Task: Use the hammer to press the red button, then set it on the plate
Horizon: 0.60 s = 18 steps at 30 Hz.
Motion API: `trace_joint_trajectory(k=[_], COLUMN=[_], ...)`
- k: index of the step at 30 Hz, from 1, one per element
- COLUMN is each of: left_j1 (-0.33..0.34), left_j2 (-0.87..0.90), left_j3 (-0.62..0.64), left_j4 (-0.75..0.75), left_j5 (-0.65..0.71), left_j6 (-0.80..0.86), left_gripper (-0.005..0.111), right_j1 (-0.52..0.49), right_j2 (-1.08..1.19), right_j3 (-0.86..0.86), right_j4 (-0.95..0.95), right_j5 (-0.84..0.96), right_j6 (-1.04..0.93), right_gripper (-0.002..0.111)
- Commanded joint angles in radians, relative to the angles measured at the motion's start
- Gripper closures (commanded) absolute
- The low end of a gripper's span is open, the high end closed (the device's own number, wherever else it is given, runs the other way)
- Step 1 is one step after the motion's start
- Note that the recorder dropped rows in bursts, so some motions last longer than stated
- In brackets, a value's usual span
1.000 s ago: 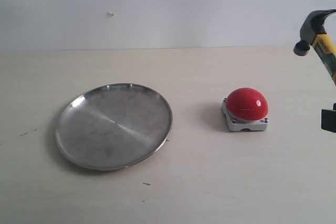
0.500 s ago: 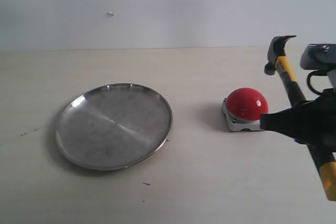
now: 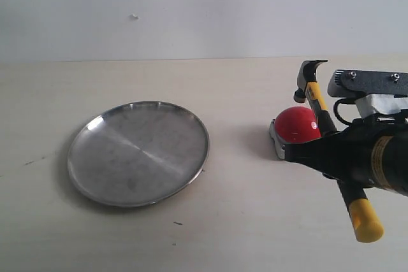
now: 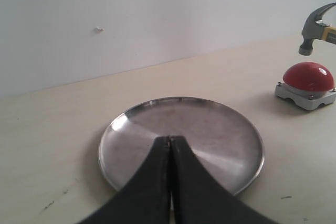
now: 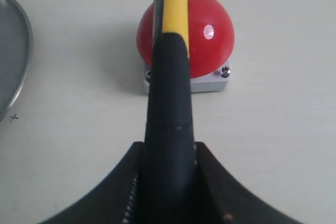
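Observation:
My right gripper [image 3: 331, 154] [image 5: 169, 150] is shut on the black handle of the hammer [image 3: 322, 109] [image 5: 169, 103]. The hammer's dark head [image 3: 308, 74] [image 4: 315, 27] hangs just above the back of the red button [image 3: 296, 125] [image 4: 308, 76] [image 5: 207, 35], and I cannot tell if it touches. Its yellow end [image 3: 364, 218] points toward the front. The silver plate [image 3: 139, 152] [image 4: 220, 129] lies to the left with nothing on it; its rim [image 5: 23, 56] shows in the right wrist view. My left gripper [image 4: 170, 139] hovers shut in front of the plate, holding nothing.
A pale wall [image 3: 191, 11] closes the far side of the light wooden table [image 3: 242, 221]. Small dark specks [image 3: 177, 223] lie on the table in front of the plate. My right arm's body [image 3: 376, 157] covers the button's right part.
My right arm has swung in from the right edge with the hammer. The hammer head moved left and down, from high at the far right to just above the red button.

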Motion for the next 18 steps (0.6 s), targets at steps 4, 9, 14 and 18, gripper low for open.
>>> trace_joint_trajectory(k=[4, 9, 14, 18], left_j1=[0.002, 0.002, 0.002, 0.002], left_j2=[-0.006, -0.006, -0.006, -0.006], left_j3=[0.002, 0.002, 0.002, 0.002], left_j4=[0.003, 0.003, 0.003, 0.003], left_j5=[0.003, 0.003, 0.003, 0.003], left_j6=[-0.004, -0.004, -0.004, -0.004], left_gripper=[0.107, 0.107, 0.107, 0.107], right_j1=[-0.004, -0.004, -0.004, -0.004], right_j2=[-0.006, 0.024, -0.095, -0.250], right_j3=[0.009, 0.021, -0.032, -0.119], right_j4=[-0.032, -0.050, -0.089, 0.033], right_j5=[0.005, 0.007, 0.020, 0.020], right_j6=[0.004, 0.022, 0.027, -0.102], right_gripper=[0.108, 0.108, 0.108, 0.108])
